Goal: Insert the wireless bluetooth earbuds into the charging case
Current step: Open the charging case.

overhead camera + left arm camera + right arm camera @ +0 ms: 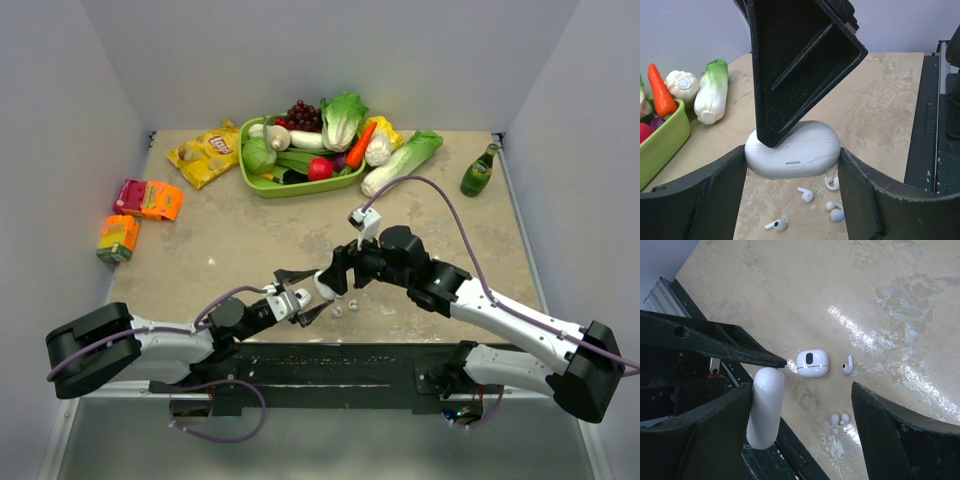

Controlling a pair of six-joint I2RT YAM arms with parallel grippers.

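A white pebble-shaped charging case [792, 150] hangs above the table, lid closed, with my left gripper [792, 152] shut on its two ends. My right gripper [802, 390] is open; its one finger [800, 65] presses on the case's top, and the case [765, 407] lies against that finger while the other finger stands far off. Several tiny white earbuds lie on the table below: two stemmed ones [807, 194] [777, 223] and two hook-shaped ones [832, 182] [834, 211]. From above, both grippers [300, 297] [343, 272] meet near the table's front edge.
A second, smaller white case [812, 363] lies on the table beside a stemmed earbud [847, 365]. At the back stand a green tray [285, 190] of toy vegetables, a chips bag [205, 152] and a green bottle [479, 172]. Juice boxes [148, 199] sit at the left. A black rail [932, 120] borders the near edge.
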